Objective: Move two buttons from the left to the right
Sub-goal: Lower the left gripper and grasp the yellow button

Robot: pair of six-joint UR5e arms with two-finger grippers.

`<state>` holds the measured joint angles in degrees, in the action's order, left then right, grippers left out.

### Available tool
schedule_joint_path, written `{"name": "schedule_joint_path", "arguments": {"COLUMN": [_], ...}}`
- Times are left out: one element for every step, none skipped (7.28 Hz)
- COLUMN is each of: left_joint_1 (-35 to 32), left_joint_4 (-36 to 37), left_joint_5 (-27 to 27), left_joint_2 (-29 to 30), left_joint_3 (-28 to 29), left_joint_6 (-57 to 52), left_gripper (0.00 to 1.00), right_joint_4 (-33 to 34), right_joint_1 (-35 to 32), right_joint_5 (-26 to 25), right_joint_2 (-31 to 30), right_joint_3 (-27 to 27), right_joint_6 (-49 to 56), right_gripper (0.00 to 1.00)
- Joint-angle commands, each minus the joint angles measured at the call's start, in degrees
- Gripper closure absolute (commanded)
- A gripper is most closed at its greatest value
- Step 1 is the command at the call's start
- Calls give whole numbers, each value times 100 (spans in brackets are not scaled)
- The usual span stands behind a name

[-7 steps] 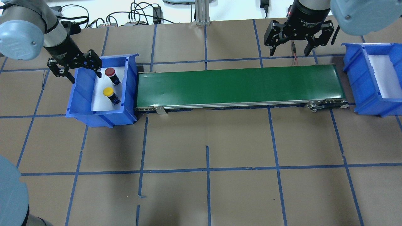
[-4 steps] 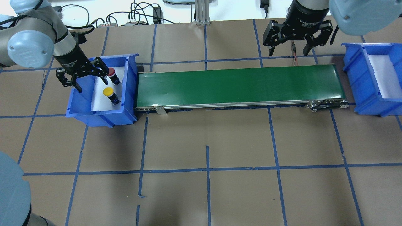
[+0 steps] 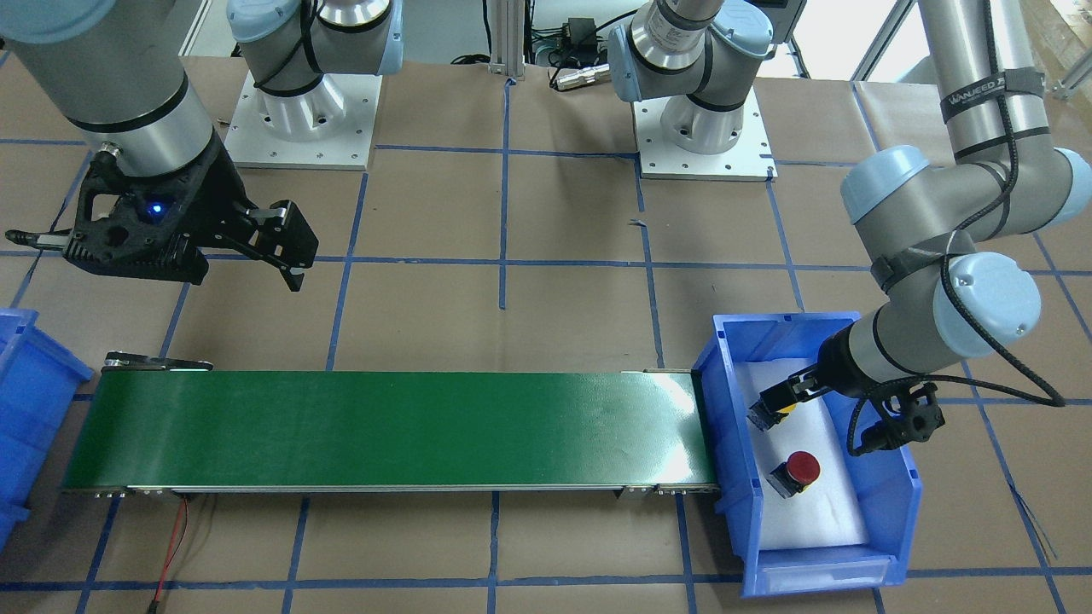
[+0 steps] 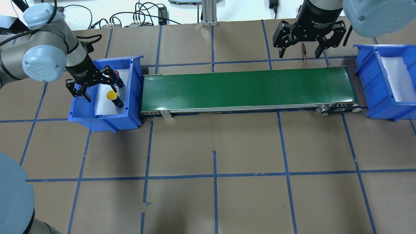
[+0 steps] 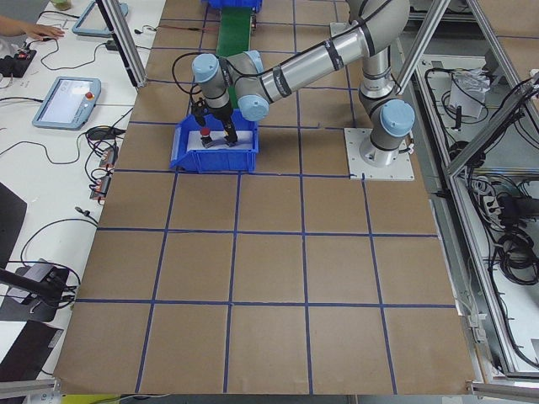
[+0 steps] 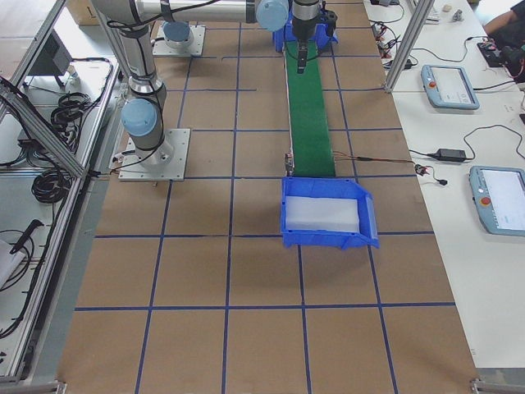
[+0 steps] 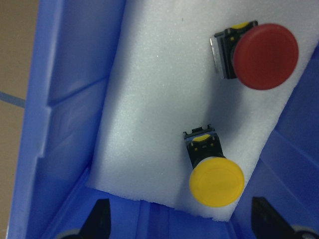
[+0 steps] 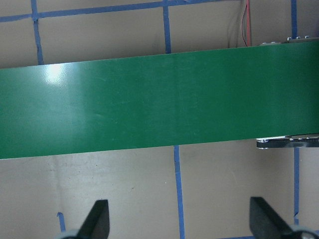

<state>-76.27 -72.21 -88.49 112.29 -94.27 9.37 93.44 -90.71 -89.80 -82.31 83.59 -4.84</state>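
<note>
The left gripper (image 4: 101,93), jaws spread wide and empty, is hovering inside the blue plastic bin (image 4: 104,123), centring on the yellow-capped push-button (image 7: 217,181), probably to grasp it first. The red-capped push-button (image 7: 266,56) is lying beside it on the white foam liner (image 7: 149,99). The right gripper (image 4: 299,53), likewise wide open, is waiting over the green conveyor belt's (image 4: 247,87) far end, seemingly to receive the buttons.
</note>
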Motion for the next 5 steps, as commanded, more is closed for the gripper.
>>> {"name": "schedule_joint_path", "arguments": {"left_joint_1": [-55,-46,-63,-64,-90], "left_joint_4": [163,311,426,418,418], "left_joint_5": [78,60,69,86,87], "left_joint_2": [100,152,205,214,205], "left_joint_3": [-12,-12,-21,-21,-21], "left_joint_6": [275,224,275,284,285], "left_gripper": [4,14,24,38,49], "right_joint_4": [-1,-1,-10,-1,8], "right_joint_1": [9,9,9,35,27], "right_joint_5": [6,6,6,15,15], "right_joint_2": [-5,4,-13,13,30], "right_joint_3": [0,0,8,0,0], "right_joint_6": [9,9,9,0,0], "right_gripper": [0,0,0,0,0]}}
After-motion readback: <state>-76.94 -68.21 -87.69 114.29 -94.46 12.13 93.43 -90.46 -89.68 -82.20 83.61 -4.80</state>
